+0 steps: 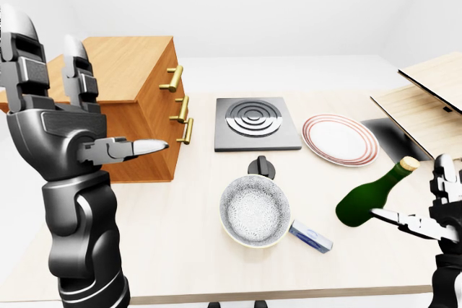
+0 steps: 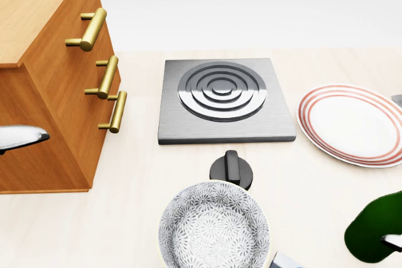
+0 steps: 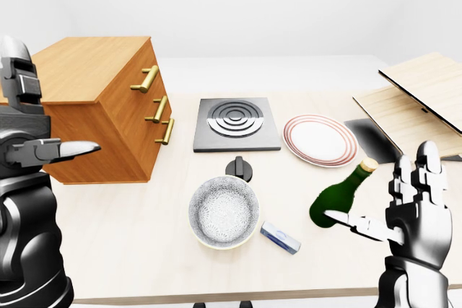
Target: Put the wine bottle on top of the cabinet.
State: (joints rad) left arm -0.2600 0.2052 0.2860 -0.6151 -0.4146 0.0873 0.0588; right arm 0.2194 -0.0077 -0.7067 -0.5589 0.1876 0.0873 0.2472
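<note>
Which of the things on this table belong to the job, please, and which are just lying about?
For the job: wine bottle, cabinet, right hand.
Lying about: hotplate, its knob, striped plate, patterned pan, wooden boards.

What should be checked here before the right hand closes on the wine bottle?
1. Right hand open beside the wine bottle, thumb toward its base: ok.
2. Bottle standing upright on the table, not yet gripped: ok.
3. Fingers actually touching the glass: cannot tell.
4. Cabinet top bare where visible: ok.
5. Left hand open, raised beside the cabinet, holding nothing: ok.
6. Pan and plate lie apart from the bottle: ok.
</note>
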